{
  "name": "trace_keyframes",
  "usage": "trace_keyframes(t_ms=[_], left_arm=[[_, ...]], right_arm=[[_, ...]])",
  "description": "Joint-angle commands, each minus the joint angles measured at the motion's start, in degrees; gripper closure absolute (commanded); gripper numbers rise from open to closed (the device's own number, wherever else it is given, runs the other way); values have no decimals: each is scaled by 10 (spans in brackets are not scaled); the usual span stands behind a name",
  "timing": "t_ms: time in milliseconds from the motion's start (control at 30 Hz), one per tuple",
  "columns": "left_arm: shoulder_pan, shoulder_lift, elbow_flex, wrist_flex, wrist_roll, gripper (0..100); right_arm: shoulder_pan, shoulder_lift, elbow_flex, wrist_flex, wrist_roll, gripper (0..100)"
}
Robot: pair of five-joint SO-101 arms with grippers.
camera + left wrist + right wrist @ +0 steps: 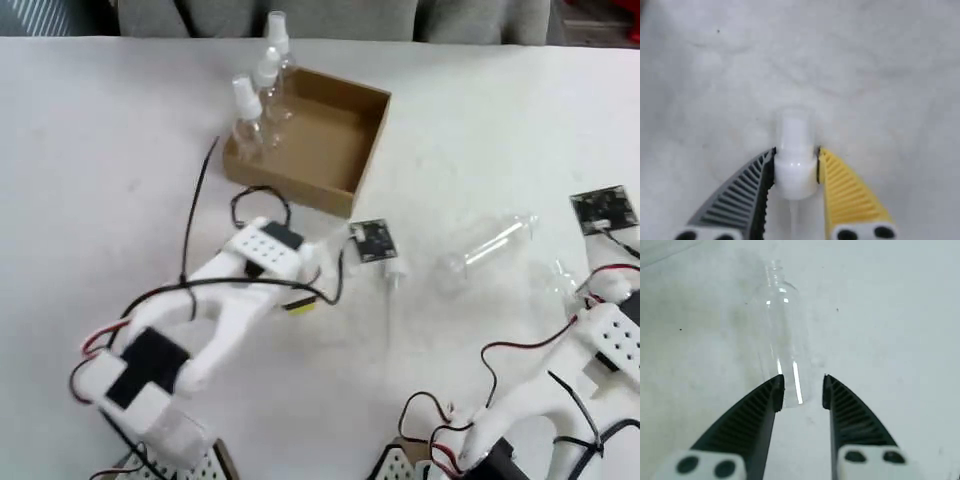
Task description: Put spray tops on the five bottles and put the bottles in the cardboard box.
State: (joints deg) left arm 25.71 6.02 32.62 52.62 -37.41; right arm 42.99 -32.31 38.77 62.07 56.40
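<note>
My left gripper is shut on a white spray top, holding it by its collar just above the white table. The left arm sits in front of the cardboard box. Three capped clear bottles stand in a row at the box's back-left wall. My right gripper is open, its tips either side of the base of an uncapped clear bottle lying on the table. That bottle lies by the right arm. Another uncapped bottle lies mid-table, with a loose spray top near it.
Two small black boards are mounted on the arms, one just in front of the box and one at the far right. Loose red and black cables trail from both arms. The table's far left is bare.
</note>
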Motion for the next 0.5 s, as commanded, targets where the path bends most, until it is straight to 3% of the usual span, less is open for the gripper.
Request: trace_keyframes(t_ms=[0,200,467], left_arm=[[-34,-78,39,-55,55,980],[-29,-79,47,-73,60,980],[-29,-79,47,-72,60,980]], right_arm=[[-28,20,-33,9,-5,878],[-53,155,-111,12,-2,881],[-55,325,-236,13,1,796]])
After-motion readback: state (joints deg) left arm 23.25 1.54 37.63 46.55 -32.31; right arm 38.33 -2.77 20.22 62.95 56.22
